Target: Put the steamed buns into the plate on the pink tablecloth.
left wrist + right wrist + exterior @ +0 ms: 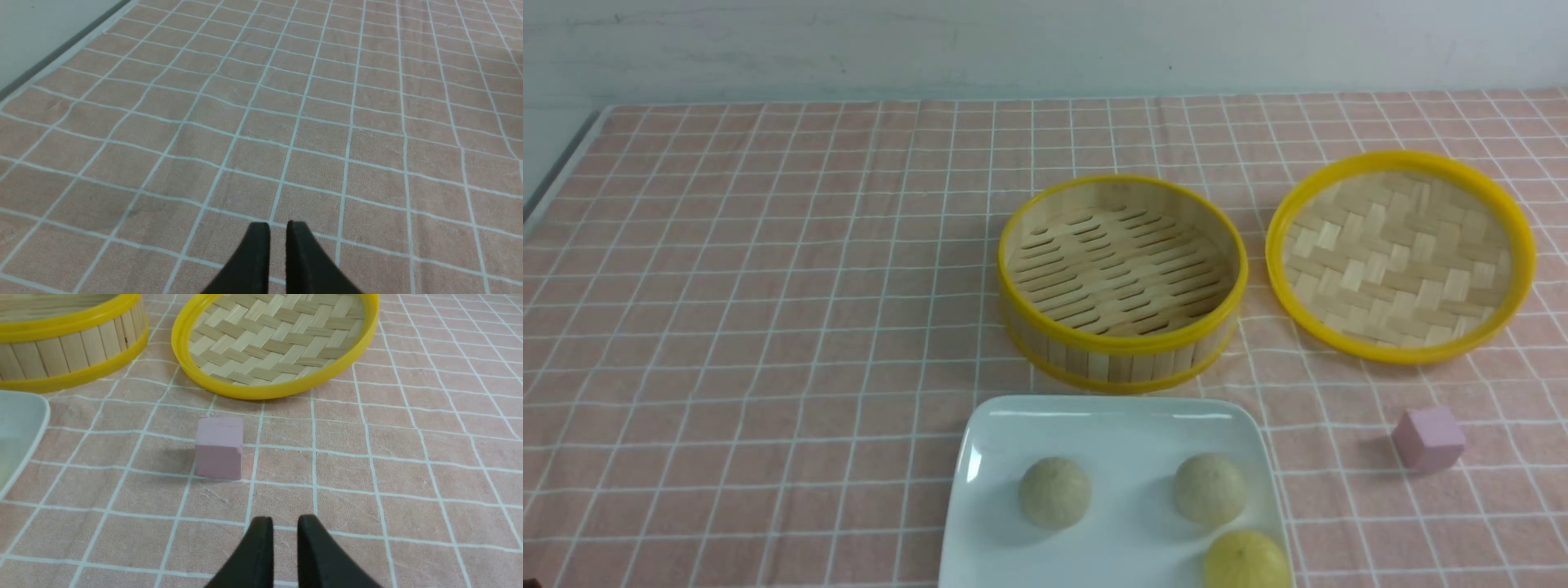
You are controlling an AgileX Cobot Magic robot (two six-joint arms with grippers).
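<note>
Front view: one pink tablecloth point(792, 327), gridded with thin white lines, its far edge running along a pale wall point(1045, 49). One white plate point(1127, 506), rounded-square, at the near edge of the cloth, cut off by the frame. On it, two steamed buns, pale and domed: the left bun point(1054, 492) toward the plate's left edge, the right bun point(1210, 490) near its right edge. One yellow ball point(1246, 560), on the plate just nearer me than the right bun. One bamboo steamer point(1123, 278), yellow-rimmed, its slatted floor bare, just beyond the plate. One woven lid point(1401, 257), toward the cloth's far right corner. One pink cube point(1429, 438), between lid and near edge.

Left wrist view: creased cloth, grey strip point(61, 49) along its left border. My left gripper point(278, 228), fingertips slightly apart, nothing between them.

Right wrist view: cube, lid, and parts of steamer and plate, all on the cloth. My right gripper point(285, 522), fingertips apart by a narrow gap, holding nothing.
</note>
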